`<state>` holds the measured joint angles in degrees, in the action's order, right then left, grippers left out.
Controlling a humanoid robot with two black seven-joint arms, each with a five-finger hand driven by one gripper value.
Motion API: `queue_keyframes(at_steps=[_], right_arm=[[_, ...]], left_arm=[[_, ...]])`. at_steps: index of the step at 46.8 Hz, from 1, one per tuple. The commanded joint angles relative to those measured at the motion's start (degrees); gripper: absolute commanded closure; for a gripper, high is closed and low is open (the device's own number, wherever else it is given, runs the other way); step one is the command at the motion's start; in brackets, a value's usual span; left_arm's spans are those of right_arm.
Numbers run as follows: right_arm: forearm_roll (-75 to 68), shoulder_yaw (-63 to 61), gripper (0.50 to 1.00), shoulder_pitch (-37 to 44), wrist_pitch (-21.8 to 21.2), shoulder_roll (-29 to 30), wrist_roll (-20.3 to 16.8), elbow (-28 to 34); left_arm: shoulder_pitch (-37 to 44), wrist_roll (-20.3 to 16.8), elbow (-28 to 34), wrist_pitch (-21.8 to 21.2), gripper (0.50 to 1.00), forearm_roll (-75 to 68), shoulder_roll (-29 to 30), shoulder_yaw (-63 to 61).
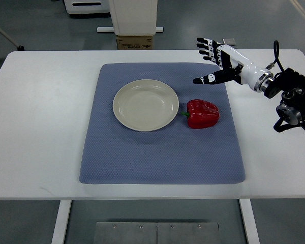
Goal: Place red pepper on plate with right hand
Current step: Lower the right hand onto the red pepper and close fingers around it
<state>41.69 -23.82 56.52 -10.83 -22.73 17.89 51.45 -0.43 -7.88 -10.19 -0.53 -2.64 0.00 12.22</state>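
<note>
Red pepper (203, 113) just right of plate (146, 105); right robot hand (216, 61) spread, apart above mat's (161, 152) far-right corner.

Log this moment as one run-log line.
right hand: open, above mat's far right corner | red pepper: on mat, right of plate | plate: empty

Right hand above the mat's far right corner, pepper beside the plate

A white table (35, 127) carries a blue-grey mat (157, 152), and a cream plate (146, 105) sits empty on the mat's upper middle. The red pepper (202, 113) lies on the mat just right of the plate, its green stem pointing at the rim, close to it but not on it. The right hand (217, 62) enters from the right edge, fingers (207, 48) spread and holding nothing, poised over the mat's far right corner, apart from the pepper. A cardboard box (134, 41) stands on the floor beyond the table
</note>
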Motion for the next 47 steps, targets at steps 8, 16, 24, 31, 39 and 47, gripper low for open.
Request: queue_keyframes(at_steps=[8, 16, 24, 31, 39, 47], right_arm=[[5.1, 4.7, 0.5, 2.2, -0.1, -2.3, 0.3, 4.0], [9.6, 8.9, 0.5, 3.3, 0.1, -2.6, 0.4, 4.0], [11.7, 12.6, 0.502, 5.0, 0.3, -2.8, 0.7, 4.0], [13.1, 14.9, 0.502, 6.6, 0.4, -2.8, 0.7, 4.0], [14.4, 17.9, 0.502, 7.4, 0.7, -2.7, 0.7, 4.0], [15.4, 19.2, 0.502, 7.4, 0.9, -2.2, 0.6, 3.8]], left_arm=[[0.0, 0.1, 0.0, 0.0, 0.5, 0.0, 0.0, 0.0], [0.0, 0.0, 0.0, 0.0, 0.5, 0.0, 0.0, 0.0], [0.0, 0.1, 0.0, 0.0, 0.5, 0.0, 0.0, 0.0], [0.0, 0.1, 0.0, 0.0, 0.5, 0.0, 0.0, 0.0], [0.0, 0.1, 0.0, 0.0, 0.5, 0.0, 0.0, 0.0], [0.0, 0.1, 0.0, 0.0, 0.5, 0.0, 0.0, 0.0]])
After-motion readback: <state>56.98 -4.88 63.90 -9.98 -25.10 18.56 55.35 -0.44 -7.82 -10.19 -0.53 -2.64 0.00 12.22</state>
